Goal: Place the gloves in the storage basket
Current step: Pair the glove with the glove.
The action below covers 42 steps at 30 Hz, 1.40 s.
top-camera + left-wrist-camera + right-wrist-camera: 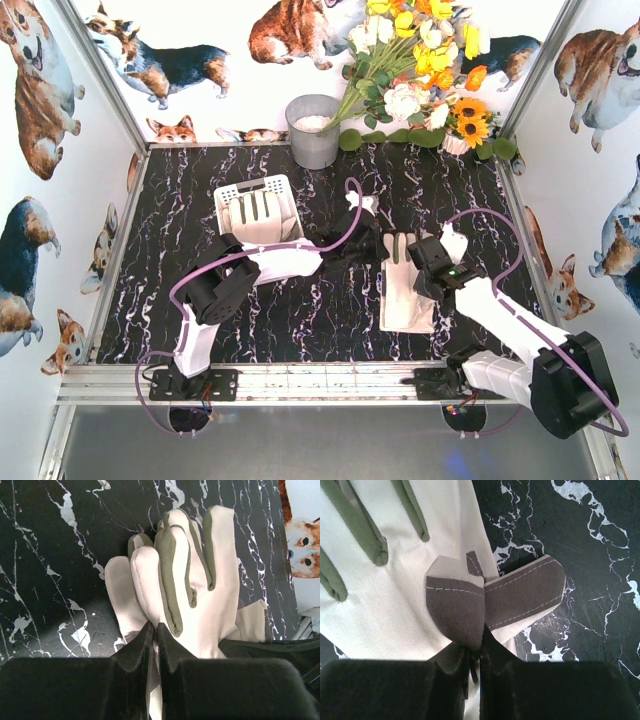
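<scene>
- Since the left gripper [155, 628] has its jaws pinched shut on a cream glove [200, 580], and the right gripper [481, 651] has its jaws closed on a glove's folded grey edge, one should probably release before the other lifts.
- Carry it left to the storage basket [235, 192], which holds another glove [262, 215].
- Only the top view shows the basket; it also shows the glove lying on the counter [300, 320], right of centre.
- Only the wrist views show the pinches.
</scene>
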Each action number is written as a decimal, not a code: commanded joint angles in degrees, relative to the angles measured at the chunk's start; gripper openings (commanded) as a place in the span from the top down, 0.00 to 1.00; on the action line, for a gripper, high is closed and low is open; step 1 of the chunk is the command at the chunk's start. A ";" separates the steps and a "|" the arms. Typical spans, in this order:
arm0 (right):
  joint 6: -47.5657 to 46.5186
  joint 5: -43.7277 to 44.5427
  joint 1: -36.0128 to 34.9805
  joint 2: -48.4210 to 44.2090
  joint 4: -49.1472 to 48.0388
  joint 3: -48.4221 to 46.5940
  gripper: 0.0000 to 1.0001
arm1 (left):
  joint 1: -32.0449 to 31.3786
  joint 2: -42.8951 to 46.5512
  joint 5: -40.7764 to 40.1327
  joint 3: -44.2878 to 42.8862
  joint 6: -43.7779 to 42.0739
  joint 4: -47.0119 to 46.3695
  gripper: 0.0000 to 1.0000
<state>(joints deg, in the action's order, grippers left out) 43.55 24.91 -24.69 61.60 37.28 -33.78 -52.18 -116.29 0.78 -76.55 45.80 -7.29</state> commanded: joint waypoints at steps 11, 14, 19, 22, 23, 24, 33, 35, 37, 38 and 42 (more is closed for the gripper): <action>-1.20 -1.84 1.26 1.82 -3.45 1.30 1.00 | 1.70 -1.58 -2.00 0.78 -0.71 -0.01 1.00; -0.89 -2.15 1.31 2.11 -3.83 1.41 1.00 | 1.99 -1.67 -1.72 0.64 -0.96 0.08 1.00; -0.91 -1.80 1.31 3.98 -3.70 1.05 1.00 | 2.35 -3.04 -0.61 -0.57 -1.28 0.52 1.00; -0.63 -1.40 1.31 4.26 -3.54 0.87 1.00 | 2.35 -4.09 0.23 -1.04 -1.00 0.19 1.00; -0.47 -1.23 1.31 4.37 -3.35 0.83 1.00 | 2.35 -4.40 0.46 -1.13 -0.90 0.11 1.00; -0.19 -0.95 1.31 4.46 -3.16 0.82 1.00 | 2.35 -4.63 0.58 -1.14 -0.85 -0.04 1.00; 1.53 0.13 1.31 4.80 -1.68 0.74 1.00 | 2.35 -6.27 1.73 -2.33 -2.17 -0.52 1.00; 1.54 0.15 1.31 4.92 -1.62 0.66 1.00 | 2.35 -6.61 2.00 -2.61 -2.52 -0.61 1.00; 1.54 0.14 1.31 5.01 -1.47 0.60 0.94 | 2.35 -6.85 2.24 -2.80 -2.96 -0.54 1.00; 1.54 0.14 1.31 4.97 -1.50 0.56 0.91 | 2.35 -7.02 2.26 -2.91 -3.18 -0.46 1.00; 0.90 0.12 1.31 3.68 -0.22 -0.25 0.66 | 2.43 -7.15 2.74 -3.41 -4.26 0.66 0.81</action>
<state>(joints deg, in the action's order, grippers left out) 44.80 22.72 -23.75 66.52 34.81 -32.88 -50.50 -122.26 3.49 -78.13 43.75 -7.29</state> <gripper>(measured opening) 0.263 0.125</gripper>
